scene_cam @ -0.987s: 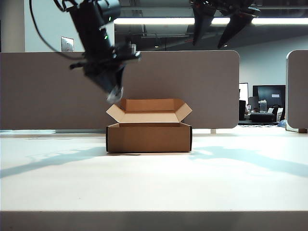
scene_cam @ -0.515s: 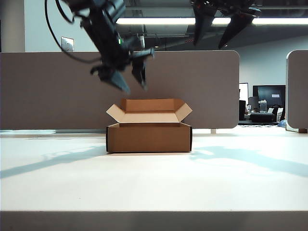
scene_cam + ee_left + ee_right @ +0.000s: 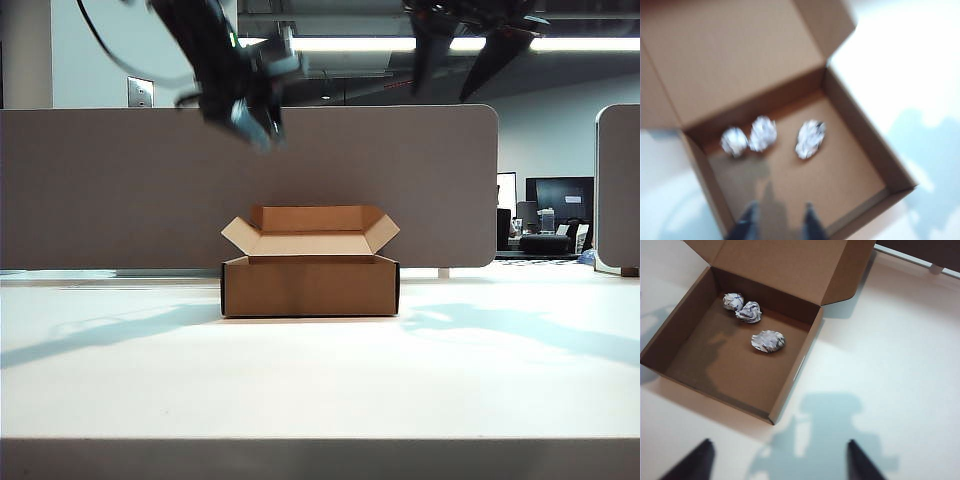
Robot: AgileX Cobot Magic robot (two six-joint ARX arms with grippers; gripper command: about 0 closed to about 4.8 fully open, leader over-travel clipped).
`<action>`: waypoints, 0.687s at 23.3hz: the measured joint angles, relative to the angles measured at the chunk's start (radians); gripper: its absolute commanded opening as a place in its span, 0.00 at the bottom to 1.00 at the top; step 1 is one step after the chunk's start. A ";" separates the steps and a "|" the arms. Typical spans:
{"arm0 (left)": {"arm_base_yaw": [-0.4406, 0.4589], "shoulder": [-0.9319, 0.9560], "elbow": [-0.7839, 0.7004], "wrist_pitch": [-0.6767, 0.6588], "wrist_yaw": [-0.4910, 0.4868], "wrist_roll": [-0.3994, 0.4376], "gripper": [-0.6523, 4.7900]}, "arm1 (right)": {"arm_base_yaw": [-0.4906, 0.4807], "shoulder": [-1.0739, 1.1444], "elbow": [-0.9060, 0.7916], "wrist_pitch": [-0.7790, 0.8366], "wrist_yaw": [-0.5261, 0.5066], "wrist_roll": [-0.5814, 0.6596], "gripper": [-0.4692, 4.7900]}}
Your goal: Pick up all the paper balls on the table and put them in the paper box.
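Both grippers, left (image 3: 778,220) and right (image 3: 778,460), hang spread and empty, the left above the box (image 3: 795,372) and the right off to its right; we see three balls (image 3: 768,340) inside, none on the table (image 3: 900,340).

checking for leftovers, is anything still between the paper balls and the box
Nothing visible does. All three paper balls already lie inside the paper box. The left gripper hangs above it and the right gripper off to its right, both empty.
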 measured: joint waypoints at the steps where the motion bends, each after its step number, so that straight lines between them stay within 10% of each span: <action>1: 0.000 -0.030 0.001 -0.002 0.000 0.001 0.11 | -0.001 -0.003 0.000 -0.001 0.001 0.000 0.34; 4: 0.000 -0.113 0.002 -0.049 -0.001 0.004 0.11 | -0.007 -0.034 -0.002 -0.031 -0.002 0.000 0.12; 10: -0.001 -0.326 -0.044 -0.336 -0.039 0.027 0.11 | -0.006 -0.212 -0.001 -0.104 -0.005 0.000 0.10; 16: -0.059 -0.753 -0.383 -0.354 -0.064 0.027 0.11 | -0.005 -0.485 -0.153 -0.328 -0.007 -0.043 0.10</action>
